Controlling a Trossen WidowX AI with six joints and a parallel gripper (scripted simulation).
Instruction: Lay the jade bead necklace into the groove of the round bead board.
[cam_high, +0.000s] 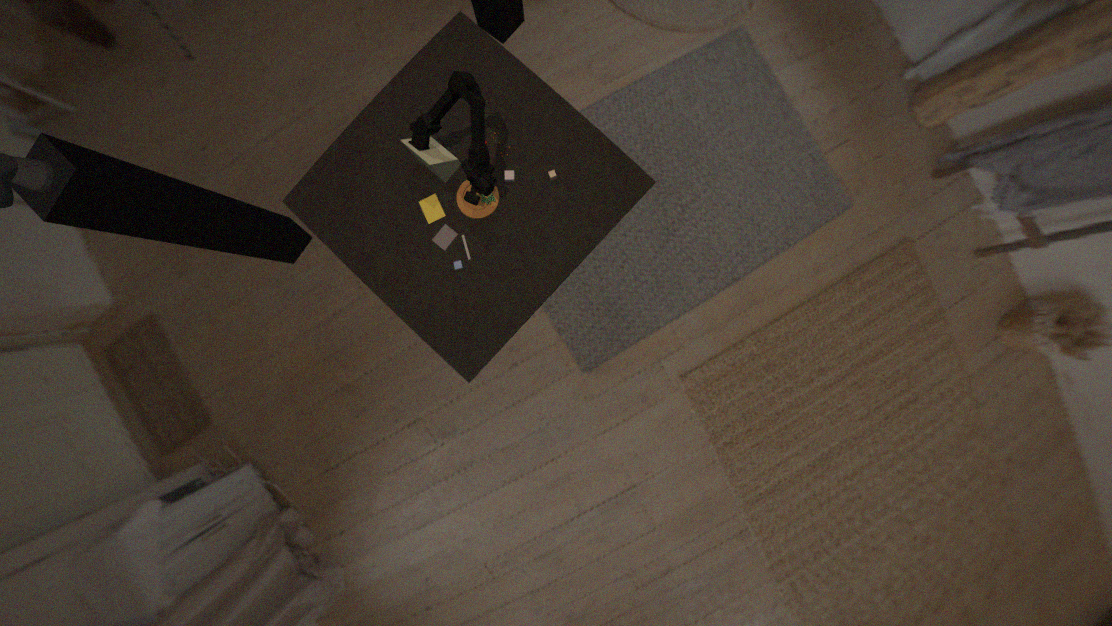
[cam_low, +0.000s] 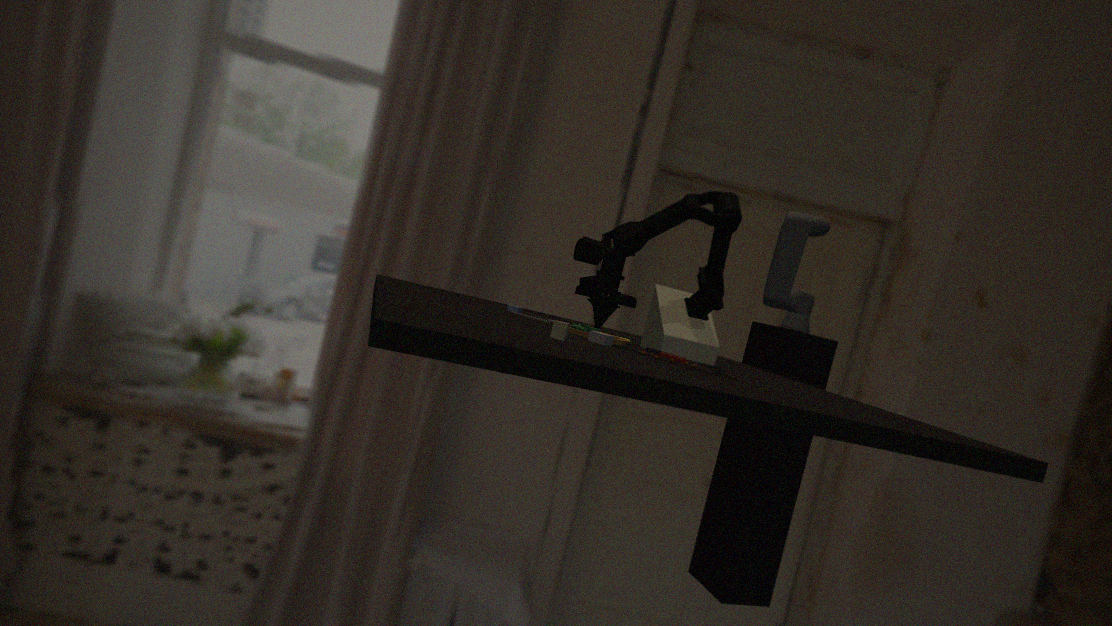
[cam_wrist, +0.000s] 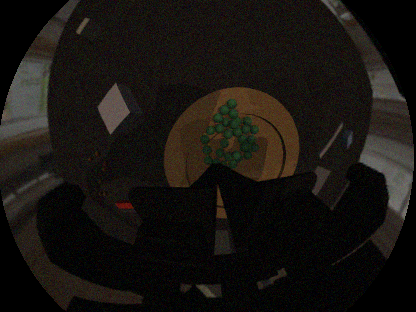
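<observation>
Pretty gloomy room, the only real light is greyish daylight through the window (cam_low: 299, 116), next to a long pinkish curtain (cam_low: 459, 194). There's a blurry green plant (cam_low: 213, 346) below the glass and a panelled door (cam_low: 793, 132) further right. From up top it's a wood plank floor (cam_high: 435, 482) with a grey rug (cam_high: 708, 186) and a ribbed tan rug (cam_high: 840, 373) side by side.

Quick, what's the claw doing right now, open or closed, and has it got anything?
Claw: closed, fingertips together beside the green beads, none visibly held between them.
</observation>
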